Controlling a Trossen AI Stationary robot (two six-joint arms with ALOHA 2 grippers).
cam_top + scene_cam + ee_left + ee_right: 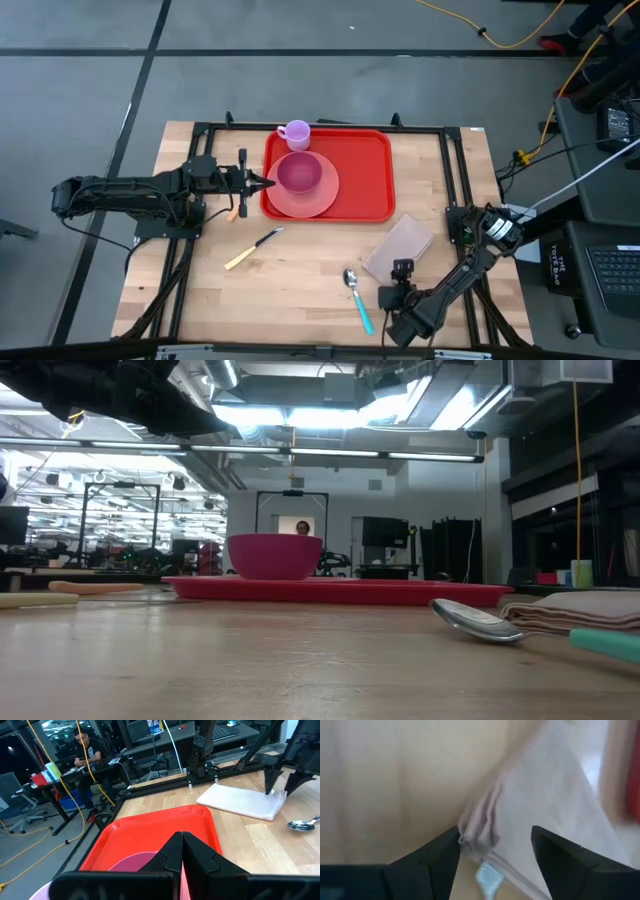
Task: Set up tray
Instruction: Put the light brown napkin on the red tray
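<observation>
The red tray lies flat at the table's far middle. A salmon-pink plate rests on its left part, with a magenta bowl on the plate. My left gripper is shut and hovers over the tray's left rim beside the plate. My right gripper is open and points down. Its fingers stand on either side of the near corner of a folded beige napkin that lies flat on the wood. My right gripper has its open fingers astride the napkin's folded corner, coming from above. I cannot tell whether they touch the cloth. The napkin lies flat on the table.
A lilac cup stands at the tray's far left corner. A yellow-handled knife and an orange-handled utensil lie left of the tray. A spoon with a teal handle lies near the right gripper. A person shows in the room behind.
</observation>
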